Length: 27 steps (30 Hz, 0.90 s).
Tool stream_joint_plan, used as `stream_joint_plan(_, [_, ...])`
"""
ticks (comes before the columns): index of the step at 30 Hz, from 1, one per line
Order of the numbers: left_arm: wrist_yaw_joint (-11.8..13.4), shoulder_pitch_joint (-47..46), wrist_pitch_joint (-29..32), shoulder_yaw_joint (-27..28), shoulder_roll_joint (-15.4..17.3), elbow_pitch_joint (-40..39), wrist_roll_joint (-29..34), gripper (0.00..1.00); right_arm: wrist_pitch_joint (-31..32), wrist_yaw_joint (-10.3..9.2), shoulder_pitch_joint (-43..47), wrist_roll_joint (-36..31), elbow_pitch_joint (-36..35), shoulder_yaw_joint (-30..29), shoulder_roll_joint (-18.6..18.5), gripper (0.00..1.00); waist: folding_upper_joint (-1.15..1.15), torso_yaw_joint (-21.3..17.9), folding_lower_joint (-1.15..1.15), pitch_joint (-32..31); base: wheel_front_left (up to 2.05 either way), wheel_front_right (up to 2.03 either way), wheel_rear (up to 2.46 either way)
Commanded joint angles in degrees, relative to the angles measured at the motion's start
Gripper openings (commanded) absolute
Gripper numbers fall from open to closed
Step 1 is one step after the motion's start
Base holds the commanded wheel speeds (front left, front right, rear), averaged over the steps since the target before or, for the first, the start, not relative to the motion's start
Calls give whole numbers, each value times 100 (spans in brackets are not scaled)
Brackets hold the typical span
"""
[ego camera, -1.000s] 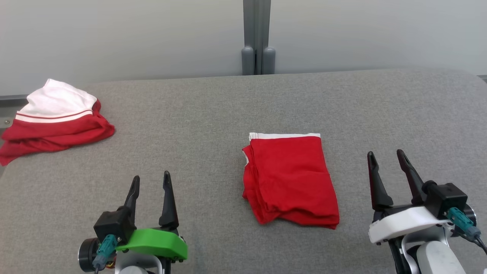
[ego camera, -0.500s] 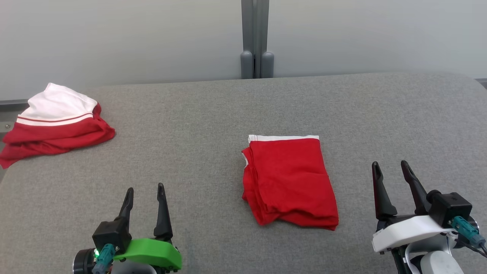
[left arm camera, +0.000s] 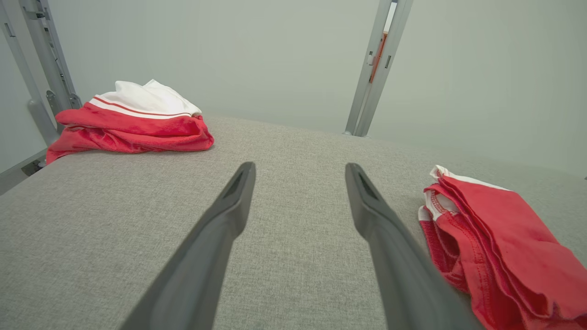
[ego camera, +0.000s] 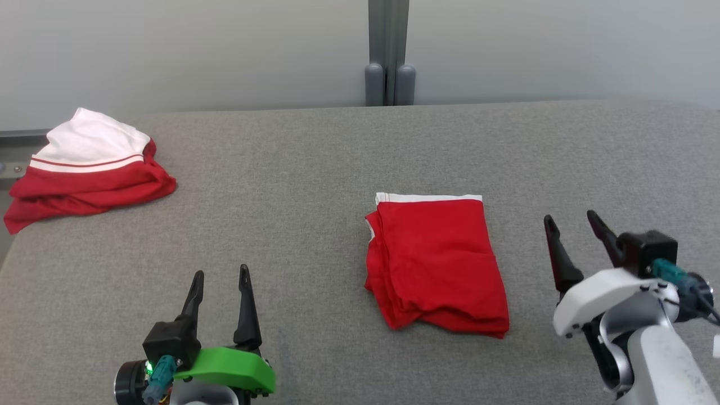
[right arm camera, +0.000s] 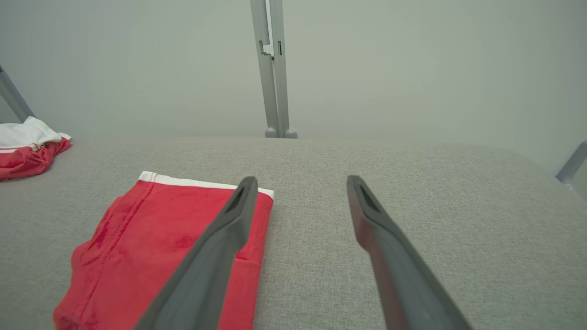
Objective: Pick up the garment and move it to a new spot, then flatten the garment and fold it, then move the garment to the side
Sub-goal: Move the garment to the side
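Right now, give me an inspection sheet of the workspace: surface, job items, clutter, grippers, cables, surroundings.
Surface: grey fabric table top, flat.
Job's things: folded red garment, white band on its far edge, lying right of centre, touched by neither gripper.
Clutter: red and white clothes pile at the far left corner.
Grippers: left gripper open, empty; right gripper open, empty, just right of the folded red garment.
Cables: teal plug at left wrist, teal plug with dark lead at right wrist; neither touches cloth.
Surroundings: pale wall, grey post behind.
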Motion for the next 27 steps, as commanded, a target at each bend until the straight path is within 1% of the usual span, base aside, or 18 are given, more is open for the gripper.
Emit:
stream_joint_plan(1, [-41, -86, -18, 5, -18, -6, 58, 100, 205, 0, -203, 84, 40, 14, -149, 100, 0, 93, 0, 116, 0, 0, 0])
stream_joint_plan(4, [-83, -153, -19, 4, -67, 8, 93, 100, 749, 0, -572, 303, 261, 140, -429, 100, 0, 209, 0, 248, 0, 0, 0])
stream_joint_plan(6, [-110, -193, -19, 16, -95, 30, 104, 100, 1031, 0, -786, 532, 461, 247, -543, 100, 0, 299, 0, 337, 0, 0, 0])
stream_joint_plan(10, [-153, -278, -12, 13, -143, 33, 149, 100, 1412, 0, -1094, 1048, 1027, 457, -749, 100, 0, 515, 0, 522, 0, 0, 0])
stream_joint_plan(13, [-189, -322, -12, 32, -177, 35, 188, 100, 1558, 0, -1191, 1329, 1502, 625, -796, 100, 0, 713, 0, 645, 0, 0, 0])
stream_joint_plan(17, [-206, -333, -13, 93, -209, 34, 244, 100, 1592, 0, -1245, 1689, 1970, 724, -777, 100, 0, 910, 0, 745, 0, 0, 0])
stream_joint_plan(21, [-253, -294, -13, 155, -227, 25, 306, 100, 1622, 0, -1302, 1929, 2355, 834, -795, 100, 0, 998, 0, 776, 0, 0, 0])
stream_joint_plan(24, [-273, -244, -13, 193, -237, 16, 353, 100, 1619, 0, -1361, 2088, 2549, 929, -793, 100, 0, 989, 0, 781, 0, 0, 0])
stream_joint_plan(25, [-284, -236, -13, 198, -239, 27, 375, 100, 1616, 0, -1394, 2127, 2621, 968, -789, 58, 0, 963, 0, 786, 0, 0, 0])
stream_joint_plan(26, [-297, -245, -13, 203, -236, 13, 396, 100, 1609, 0, -1422, 2171, 2673, 1009, -779, 44, 0, 932, 0, 796, 0, 0, 0])
stream_joint_plan(27, [-295, -258, -13, 223, -240, -31, 425, 100, 1599, 0, -1464, 2258, 2735, 1054, -745, 36, 0, 883, 0, 813, 0, 0, 0])
